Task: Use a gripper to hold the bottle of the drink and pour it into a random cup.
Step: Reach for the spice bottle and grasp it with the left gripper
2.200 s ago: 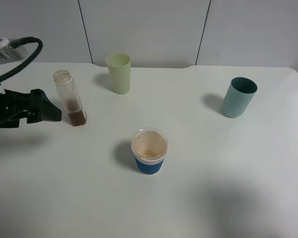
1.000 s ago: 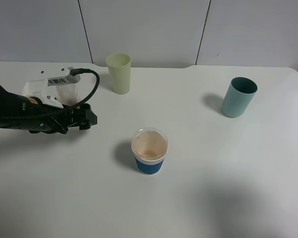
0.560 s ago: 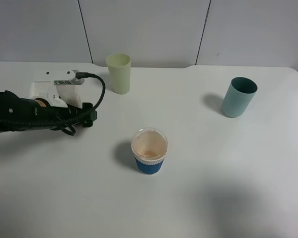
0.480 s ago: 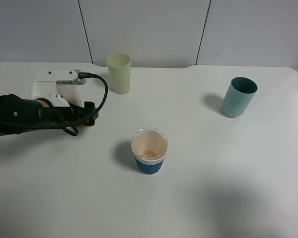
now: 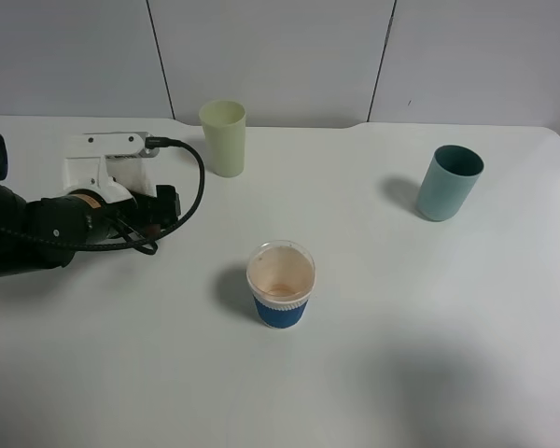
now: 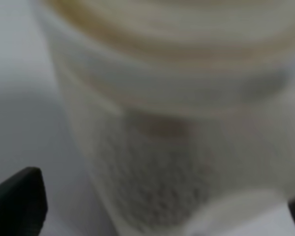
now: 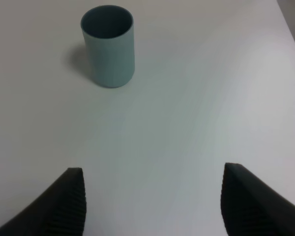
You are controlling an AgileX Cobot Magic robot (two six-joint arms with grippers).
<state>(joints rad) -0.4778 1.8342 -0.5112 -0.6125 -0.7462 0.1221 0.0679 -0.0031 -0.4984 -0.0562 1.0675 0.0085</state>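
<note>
The bottle [image 6: 167,128] fills the left wrist view, close and blurred, clear with a wide ribbed neck. It stands between the two black fingertips [image 6: 17,204] of my left gripper [image 6: 157,209], which is open, with a gap showing beside the bottle. In the exterior high view the left gripper [image 5: 159,207] lies low at the table's left, and its white bracket [image 5: 107,154] and cable hide the bottle. The pale yellow-green cup [image 5: 223,137] stands upright behind it to the right. My right gripper [image 7: 152,206] is open and holds nothing.
A blue-sleeved clear cup [image 5: 281,283] stands at the table's middle, in front and to the right of the left gripper. A teal cup [image 5: 449,182] stands at the right, ahead of the right gripper in the right wrist view [image 7: 108,45].
My left arm has moved right and toward the back onto the bottle's spot, so its bracket now covers the bottle. The gripper stays open. The cups have not moved.
</note>
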